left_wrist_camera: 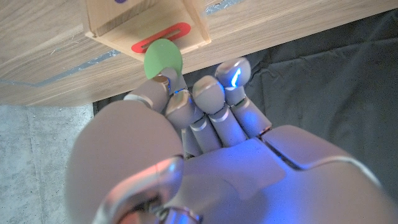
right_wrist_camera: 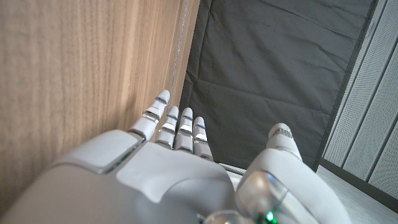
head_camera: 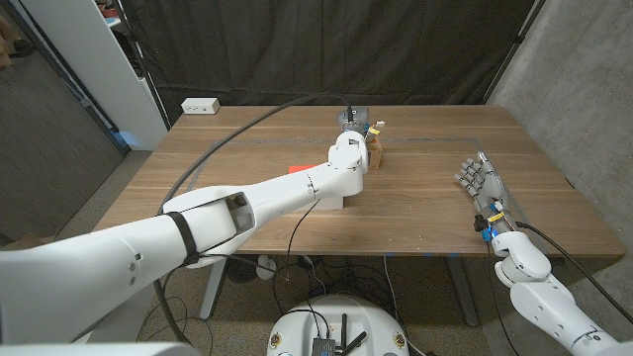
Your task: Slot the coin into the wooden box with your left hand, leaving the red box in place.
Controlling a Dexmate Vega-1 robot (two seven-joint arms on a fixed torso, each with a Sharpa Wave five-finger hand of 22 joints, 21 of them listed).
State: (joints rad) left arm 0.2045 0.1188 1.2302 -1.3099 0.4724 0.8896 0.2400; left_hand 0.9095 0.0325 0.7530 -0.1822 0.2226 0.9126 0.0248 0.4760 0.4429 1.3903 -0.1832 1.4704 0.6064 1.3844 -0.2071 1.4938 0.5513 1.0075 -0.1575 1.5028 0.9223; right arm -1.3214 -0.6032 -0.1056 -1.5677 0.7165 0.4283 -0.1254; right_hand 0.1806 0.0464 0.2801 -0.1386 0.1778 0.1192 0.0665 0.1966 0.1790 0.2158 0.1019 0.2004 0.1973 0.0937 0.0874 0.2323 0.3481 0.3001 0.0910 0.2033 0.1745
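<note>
In the left wrist view my left hand (left_wrist_camera: pixel 186 118) pinches a green coin (left_wrist_camera: pixel 163 58) at its fingertips. The coin's edge is right at the red-rimmed slot (left_wrist_camera: pixel 163 37) on the wooden box (left_wrist_camera: pixel 146 22). In the head view the left hand (head_camera: pixel 353 127) reaches over the wooden box (head_camera: pixel 375 150) near the table's far middle, and the arm hides most of the box. A bit of the red box (head_camera: pixel 296 168) peeks out beside the left forearm. My right hand (head_camera: pixel 479 183) waits on the right of the table with fingers apart and nothing in it.
A white power strip (head_camera: pixel 200 105) lies at the table's far left corner. A cable (head_camera: pixel 247 133) arcs over the table's left part to the left arm. Black curtain hangs behind the table (head_camera: pixel 445 213).
</note>
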